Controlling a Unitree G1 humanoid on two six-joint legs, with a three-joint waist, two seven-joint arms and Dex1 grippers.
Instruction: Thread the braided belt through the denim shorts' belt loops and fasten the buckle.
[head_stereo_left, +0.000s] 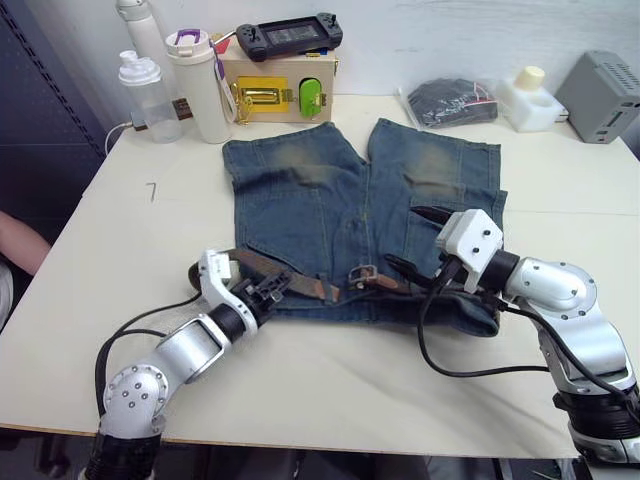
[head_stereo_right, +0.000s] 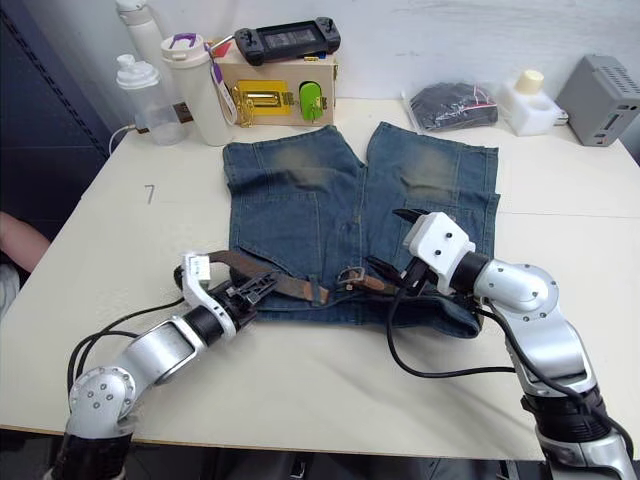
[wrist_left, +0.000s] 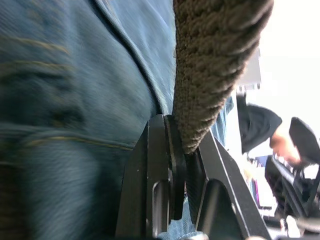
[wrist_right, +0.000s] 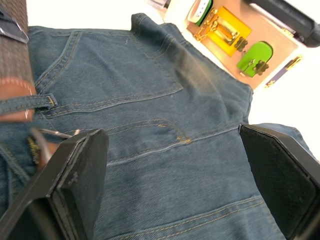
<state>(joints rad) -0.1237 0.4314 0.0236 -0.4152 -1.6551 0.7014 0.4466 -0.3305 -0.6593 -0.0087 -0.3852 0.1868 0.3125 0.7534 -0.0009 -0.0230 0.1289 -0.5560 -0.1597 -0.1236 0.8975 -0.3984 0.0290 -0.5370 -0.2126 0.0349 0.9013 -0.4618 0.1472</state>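
Observation:
The denim shorts (head_stereo_left: 320, 190) lie flat on the table (head_stereo_left: 330, 390), waistband toward me. The braided belt (head_stereo_left: 300, 283) runs along that waistband, with its silver buckle (head_stereo_left: 362, 273) near the middle. My left gripper (head_stereo_left: 270, 288) sits at the waistband's left part, shut on the braided strap (wrist_left: 215, 60), which stands pinched between its fingers (wrist_left: 160, 150). My right gripper (head_stereo_left: 413, 242) hovers open just right of the buckle, above the shorts' right side, nothing between its fingers (wrist_right: 75, 185). A belt loop (wrist_right: 30, 102) crosses the brown strap (wrist_right: 15, 55) in the right wrist view.
Along the table's far edge stand three bottles (head_stereo_left: 150, 95), a wooden latch box (head_stereo_left: 280, 90) with a game controller (head_stereo_left: 290, 37) on top, a black pouch (head_stereo_left: 450, 102), a white container (head_stereo_left: 530, 98) and a grey box (head_stereo_left: 600, 95). A person's arm (head_stereo_left: 20, 240) shows at the left.

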